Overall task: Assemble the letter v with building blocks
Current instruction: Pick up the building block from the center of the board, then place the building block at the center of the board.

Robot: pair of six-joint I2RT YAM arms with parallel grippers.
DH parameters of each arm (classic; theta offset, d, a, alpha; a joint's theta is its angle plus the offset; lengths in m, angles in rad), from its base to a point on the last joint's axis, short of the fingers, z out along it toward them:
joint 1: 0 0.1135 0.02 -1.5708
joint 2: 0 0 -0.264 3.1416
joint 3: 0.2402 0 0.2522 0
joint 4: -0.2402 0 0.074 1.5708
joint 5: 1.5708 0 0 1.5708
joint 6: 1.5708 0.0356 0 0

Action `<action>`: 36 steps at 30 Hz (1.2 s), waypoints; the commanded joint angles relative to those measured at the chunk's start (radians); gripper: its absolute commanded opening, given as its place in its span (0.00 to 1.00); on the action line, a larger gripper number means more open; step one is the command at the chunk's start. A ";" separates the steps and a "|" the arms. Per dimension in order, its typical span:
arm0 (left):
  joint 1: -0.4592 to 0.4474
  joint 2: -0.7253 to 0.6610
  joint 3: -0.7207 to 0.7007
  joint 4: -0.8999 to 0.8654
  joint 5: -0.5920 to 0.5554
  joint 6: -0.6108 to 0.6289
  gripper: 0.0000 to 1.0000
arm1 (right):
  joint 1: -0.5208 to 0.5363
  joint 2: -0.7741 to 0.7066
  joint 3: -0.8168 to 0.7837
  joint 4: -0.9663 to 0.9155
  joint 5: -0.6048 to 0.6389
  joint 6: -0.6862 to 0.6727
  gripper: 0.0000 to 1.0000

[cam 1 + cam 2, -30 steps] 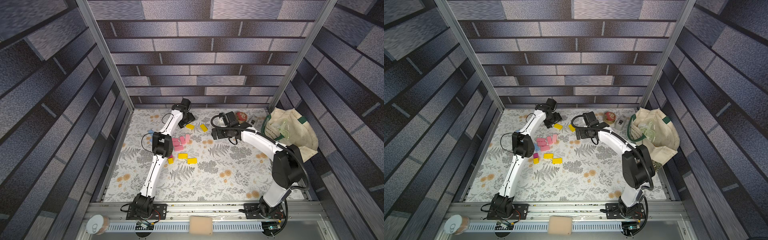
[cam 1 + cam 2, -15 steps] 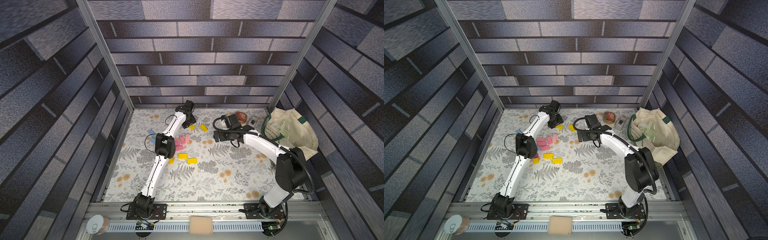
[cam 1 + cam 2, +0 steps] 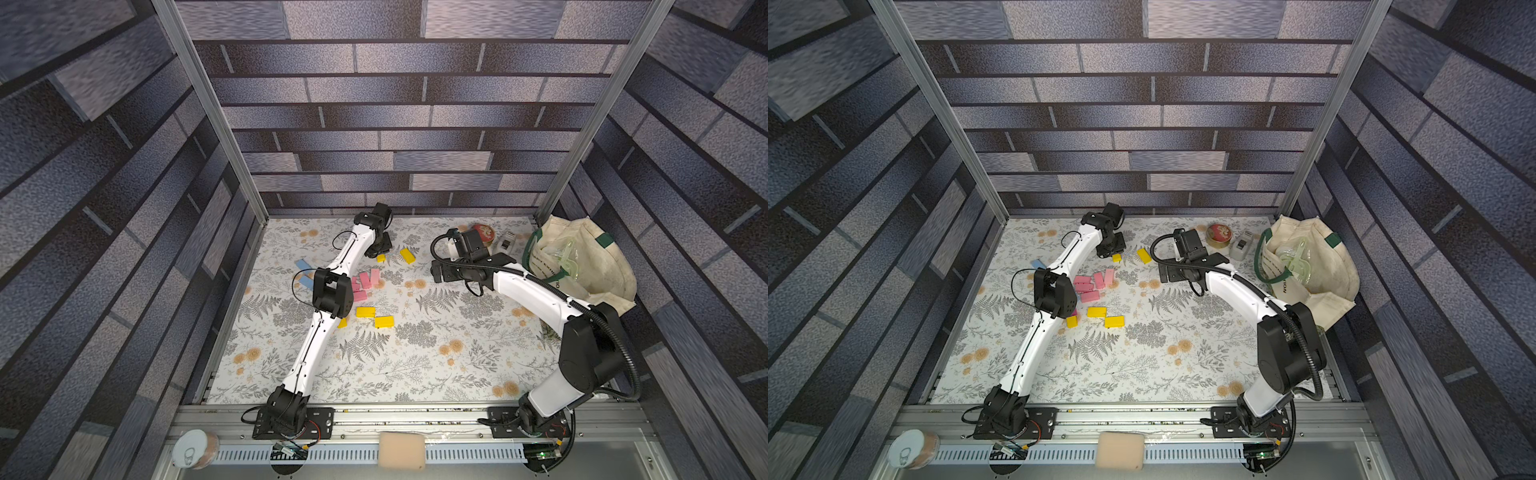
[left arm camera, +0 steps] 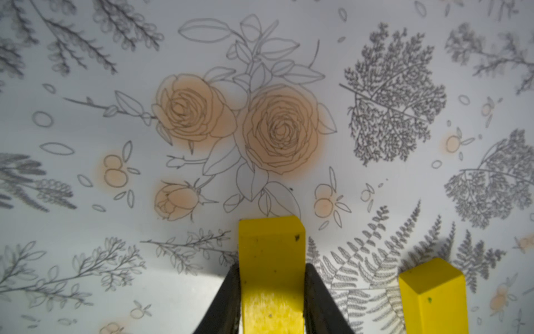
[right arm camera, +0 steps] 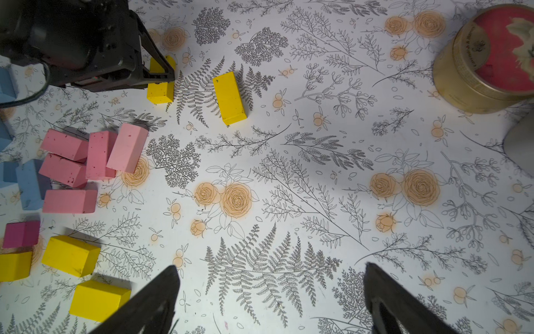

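My left pincer (image 4: 271, 267) clamps a yellow block (image 4: 271, 245) just above mid-frame in both top views, while my right pincer (image 5: 270, 270) stands apart.

the tote bag (image 3: 1325, 286) shows green letters ending "ion"; print on the tin (image 5: 474, 69) is illegible.

Soft light from above throws faint shadows and glare on the yellow block (image 4: 271, 251), wrist-view edges blurred.
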 commanded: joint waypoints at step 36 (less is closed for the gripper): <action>-0.249 -0.341 -0.609 0.268 0.115 -0.388 0.62 | -0.067 -0.250 -0.224 -0.070 -0.033 0.079 1.00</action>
